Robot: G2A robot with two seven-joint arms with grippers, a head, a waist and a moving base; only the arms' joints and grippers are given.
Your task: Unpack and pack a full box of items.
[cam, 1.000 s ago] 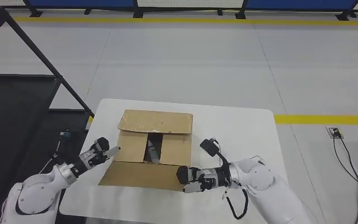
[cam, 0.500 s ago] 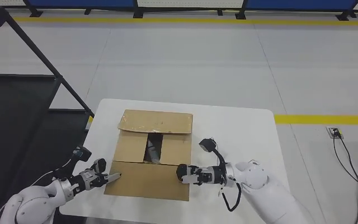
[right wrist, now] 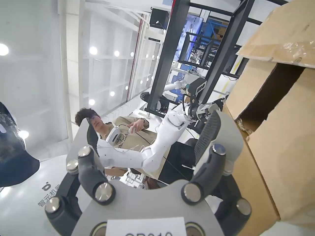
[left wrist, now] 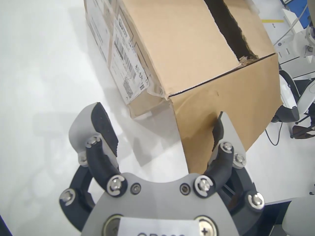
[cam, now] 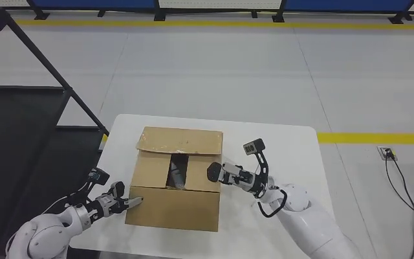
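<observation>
A brown cardboard box (cam: 194, 173) stands in the middle of the white table (cam: 278, 149). Its far flap (cam: 180, 139) is folded inward. Two top flaps leave a dark gap (cam: 177, 171) with something grey inside. The near flap (cam: 173, 208) hangs down the front. My left gripper (cam: 132, 202) is open at the box's near left corner (left wrist: 169, 96). One of its fingers (left wrist: 221, 128) touches the brown front face. My right gripper (cam: 217, 173) is open at the box's right top edge, with one finger (right wrist: 211, 133) beside the right flap (right wrist: 283, 133).
A printed label (left wrist: 128, 69) covers the box's left side. A black metal frame (cam: 52, 71) slants past the table's left edge. Bare table lies to the right of the box and behind it. A yellow line (cam: 365, 137) runs across the floor beyond.
My right gripper rose from the near flap's right corner to the box's right top edge. The left gripper moved down beside the box's near left corner. The near flap dropped closer to the front.
</observation>
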